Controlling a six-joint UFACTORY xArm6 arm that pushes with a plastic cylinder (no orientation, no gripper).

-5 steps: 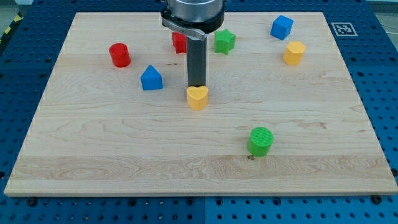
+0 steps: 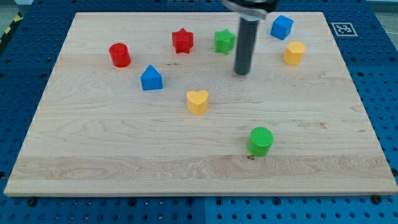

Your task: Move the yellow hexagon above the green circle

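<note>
The yellow hexagon (image 2: 294, 53) sits near the view's upper right on the wooden board (image 2: 93, 143). The green circle (image 2: 260, 140) stands low and right of centre. My tip (image 2: 242, 73) is down on the board between the green star (image 2: 224, 41) and the yellow hexagon, to the hexagon's left and a little lower, with a clear gap to it. It is well above the green circle. It touches no block.
A yellow heart (image 2: 198, 101) lies near the centre. A blue house-shaped block (image 2: 151, 78) and a red cylinder (image 2: 119, 55) are at the left. A red star (image 2: 183, 41) is at the top middle. A blue cube (image 2: 282, 27) sits just above the hexagon.
My tip has left the yellow heart's upper edge and moved right and up towards the yellow hexagon. The red star, partly hidden behind the rod before, now shows whole. No block has moved.
</note>
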